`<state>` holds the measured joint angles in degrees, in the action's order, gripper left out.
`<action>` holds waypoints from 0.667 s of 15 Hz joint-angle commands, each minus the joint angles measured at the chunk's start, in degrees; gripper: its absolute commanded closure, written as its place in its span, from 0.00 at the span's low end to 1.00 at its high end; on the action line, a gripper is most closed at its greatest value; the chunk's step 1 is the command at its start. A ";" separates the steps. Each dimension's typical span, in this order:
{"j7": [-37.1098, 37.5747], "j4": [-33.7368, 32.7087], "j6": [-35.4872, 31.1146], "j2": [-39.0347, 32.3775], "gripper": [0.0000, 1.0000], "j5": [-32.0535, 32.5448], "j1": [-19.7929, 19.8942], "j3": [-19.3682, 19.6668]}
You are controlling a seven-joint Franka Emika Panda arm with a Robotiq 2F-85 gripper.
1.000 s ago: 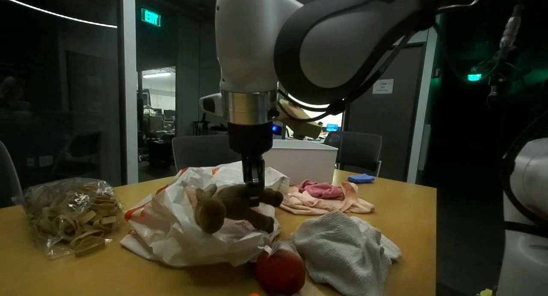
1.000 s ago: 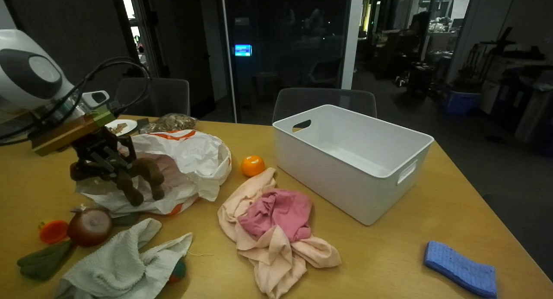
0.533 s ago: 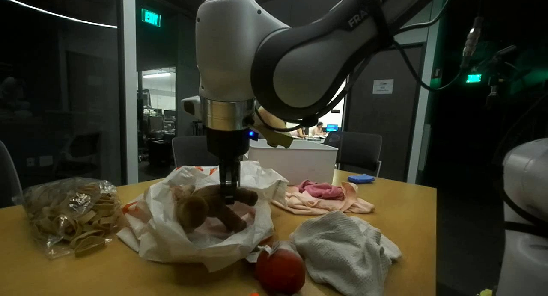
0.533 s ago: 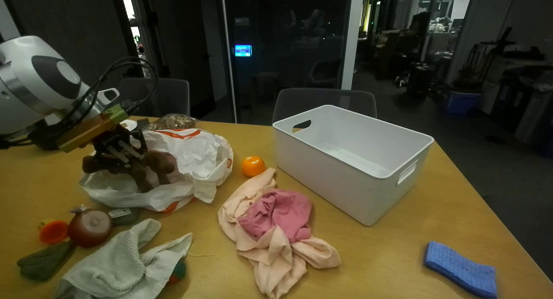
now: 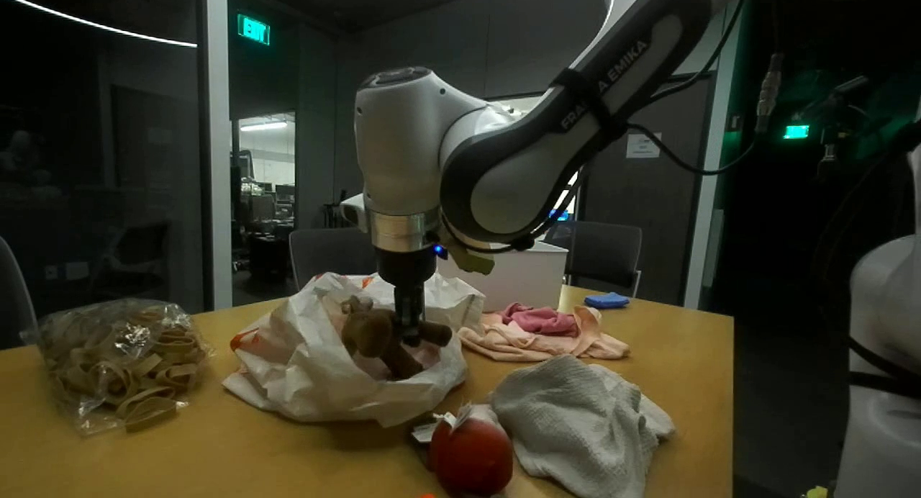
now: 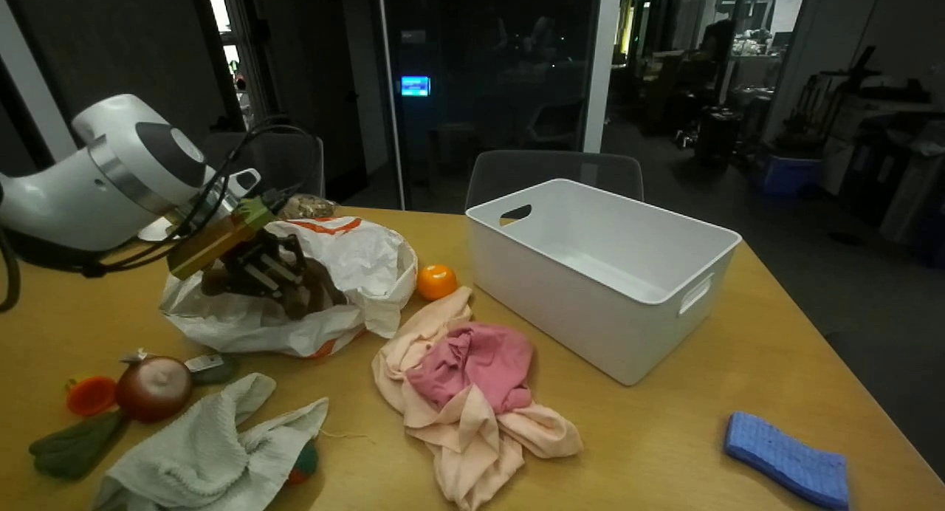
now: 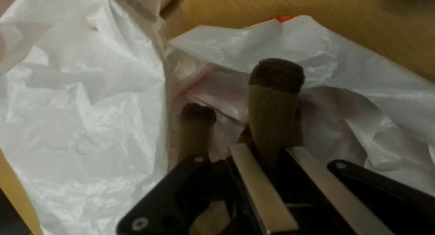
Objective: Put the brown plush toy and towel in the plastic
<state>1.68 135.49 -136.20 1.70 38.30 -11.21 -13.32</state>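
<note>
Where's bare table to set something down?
One patch: table between white box, peach cloth and blue sponge. Another: bordered by bag of tan loops, plastic bag and red ball. Crowded: around towel and red ball, also at the plastic bag's mouth, where the brown toy is.

The long plush toy [image 5: 380,342] is brown; the crumpled plastic bag [image 5: 316,377], white with orange-red marks; the rumpled cloth towel [image 5: 579,419], off-white.

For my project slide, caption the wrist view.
Robotiq gripper pinching a brown plush toy at the open mouth of a crumpled white plastic bag, wood-grain table below.
</note>
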 commanded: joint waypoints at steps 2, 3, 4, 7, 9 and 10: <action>2.44 1.67 -7.63 -1.06 0.90 0.51 0.43 1.47; 3.03 1.98 -8.89 -1.29 0.90 0.50 0.40 1.63; 3.71 2.43 -10.07 -1.25 0.72 0.36 0.39 1.79; 3.81 3.22 -10.54 0.14 0.50 -0.34 1.07 2.69; 4.20 4.05 -10.26 2.70 0.34 -0.08 1.32 3.12; 4.84 4.33 -9.78 3.86 0.27 -0.11 1.49 3.29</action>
<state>5.43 137.87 -145.45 0.69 38.27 -10.38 -10.69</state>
